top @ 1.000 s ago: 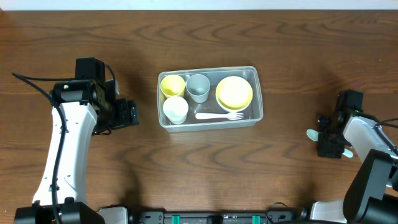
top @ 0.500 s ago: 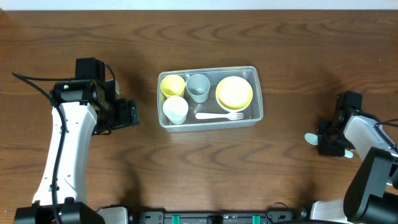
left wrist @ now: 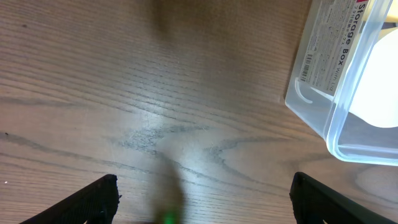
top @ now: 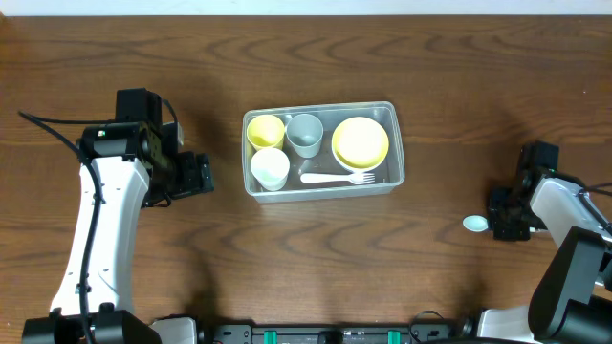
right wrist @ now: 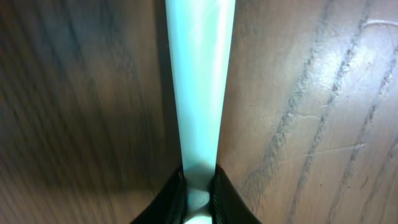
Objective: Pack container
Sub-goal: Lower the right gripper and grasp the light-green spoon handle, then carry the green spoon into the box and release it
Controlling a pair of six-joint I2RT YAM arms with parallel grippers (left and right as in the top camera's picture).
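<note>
A clear plastic container (top: pixel 398 164) sits mid-table (top: pixel 430 57), holding a yellow cup (top: pixel 265 131), a grey cup (top: pixel 304 133), a white cup (top: pixel 271 168), a yellow bowl (top: pixel 360 140) and a white fork (top: pixel 337 178). Left of the container, the left fingers (left wrist: pixel 93 199) are spread wide, holding nothing. Well right of the container, the right fingers (right wrist: pixel 168 202) pinch a pale teal spoon (right wrist: pixel 199 81) by its handle

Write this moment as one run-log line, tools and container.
left tool: open, left of container | right tool: shut on spoon | container: yellow cup, grey cup, white cup, yellow bowl, fork
</note>
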